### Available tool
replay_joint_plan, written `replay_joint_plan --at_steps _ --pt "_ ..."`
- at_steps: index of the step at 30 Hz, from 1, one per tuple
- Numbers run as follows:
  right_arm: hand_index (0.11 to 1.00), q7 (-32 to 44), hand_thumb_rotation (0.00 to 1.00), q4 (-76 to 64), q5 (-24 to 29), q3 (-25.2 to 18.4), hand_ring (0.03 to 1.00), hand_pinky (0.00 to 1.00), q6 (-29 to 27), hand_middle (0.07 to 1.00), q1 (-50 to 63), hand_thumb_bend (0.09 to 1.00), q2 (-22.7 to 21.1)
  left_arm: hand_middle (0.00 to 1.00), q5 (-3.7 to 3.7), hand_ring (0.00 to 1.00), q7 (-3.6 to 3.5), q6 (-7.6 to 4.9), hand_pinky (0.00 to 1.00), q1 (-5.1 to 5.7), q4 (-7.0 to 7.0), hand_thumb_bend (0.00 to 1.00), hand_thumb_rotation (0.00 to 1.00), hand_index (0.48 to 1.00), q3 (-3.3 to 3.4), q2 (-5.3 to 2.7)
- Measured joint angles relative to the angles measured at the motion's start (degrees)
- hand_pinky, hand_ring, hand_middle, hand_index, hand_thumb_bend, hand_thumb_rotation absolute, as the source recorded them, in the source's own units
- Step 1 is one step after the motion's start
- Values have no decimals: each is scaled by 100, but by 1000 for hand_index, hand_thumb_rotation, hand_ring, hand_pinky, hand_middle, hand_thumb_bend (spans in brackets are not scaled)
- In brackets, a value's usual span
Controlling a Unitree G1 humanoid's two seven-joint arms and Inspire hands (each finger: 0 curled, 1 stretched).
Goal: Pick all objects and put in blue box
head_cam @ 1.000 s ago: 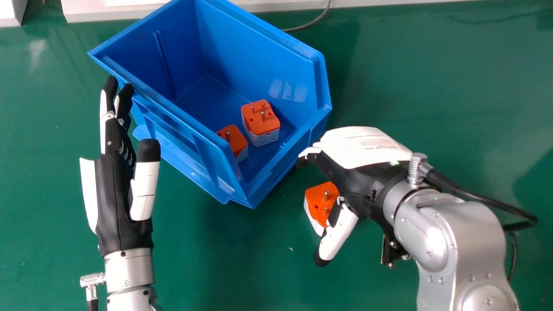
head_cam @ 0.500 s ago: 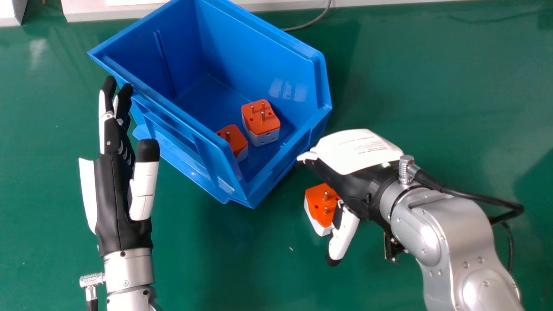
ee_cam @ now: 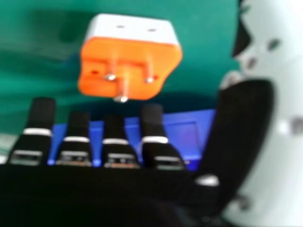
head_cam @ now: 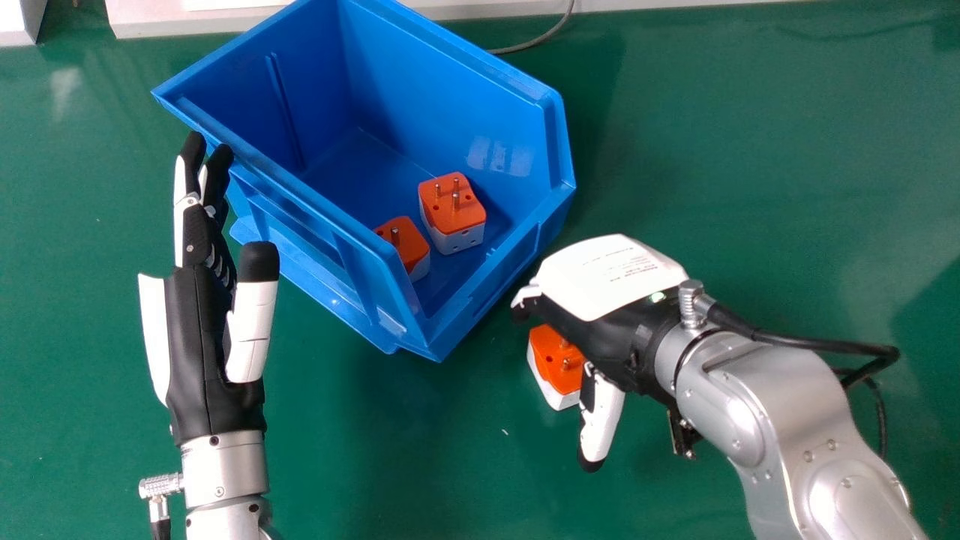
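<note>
- Right hand (head_cam: pixel 611 330): shifted nearer the robot, its palm now further over the orange-and-white plastic plug adapter (head_cam: pixel 551 364); grasp alignment appears under way.
- State: fingers extended, thumb spread, nothing held.
- Blue plastic box (head_cam: pixel 450 97): beyond the fingertips; holds two matching adapters (head_cam: pixel 457 214).
- Left hand (head_cam: pixel 199 345): idle, beside box.
- Hand's white back cover (head_cam: pixel 622 274): small print, illegible.
</note>
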Motion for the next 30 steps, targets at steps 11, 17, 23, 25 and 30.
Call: replay_joint_plan --at_steps 11,17,23,25,30 --pt "779 -632 9 321 208 154 715 588 -470 743 -11 740 -333 944 -8 960 -29 1 985 0 -11 975 937 960 -3 4" --pt "765 -969 1 544 325 202 640 525 -749 689 -50 692 -488 943 0 959 -19 1 982 0 -21 974 940 960 1 3" --pt "750 -1433 0 775 435 217 551 470 -995 632 -124 655 -604 942 -1 959 -19 2 983 0 -23 976 937 958 -1 3" --pt "744 -1558 0 848 448 217 525 462 -1033 613 -142 629 -618 943 2 959 -21 1 983 0 -23 975 938 958 -4 3" --pt "718 -1590 0 968 448 227 478 465 -1086 576 -202 579 -672 943 1 958 -20 1 981 0 -22 967 941 959 -2 4"
